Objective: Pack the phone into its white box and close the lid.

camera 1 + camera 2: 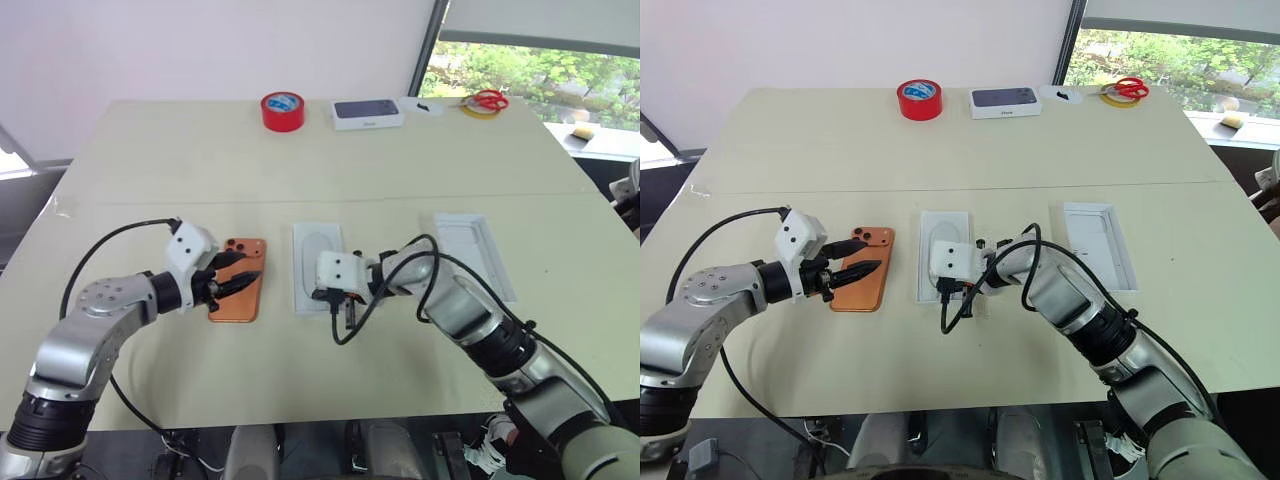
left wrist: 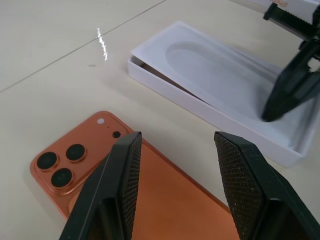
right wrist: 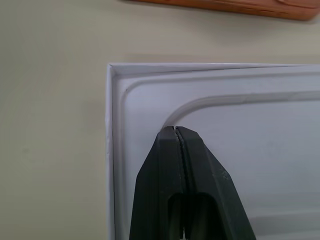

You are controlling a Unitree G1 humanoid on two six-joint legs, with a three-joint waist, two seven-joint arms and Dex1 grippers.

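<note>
One orange phone (image 1: 238, 279), one white box (image 1: 318, 267) with an insert just right of it, one lid (image 1: 474, 254), one red tape roll (image 1: 283, 111), one dark-topped box (image 1: 367, 113), one pair of scissors (image 1: 487, 100).

A roll of red tape (image 1: 283, 110) is seen at the far edge of the table (image 1: 150, 170). Beside it, a white box with a dark top (image 1: 368, 113) is placed, and red-handled scissors (image 1: 487, 100) are laid further right.

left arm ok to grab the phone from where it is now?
Probably not. The left gripper hangs just over the orange phone, jaws only part open and pointing nearly sideways, with bare orange back between them. The right gripper is over the white insert, apart from the phone.
</note>
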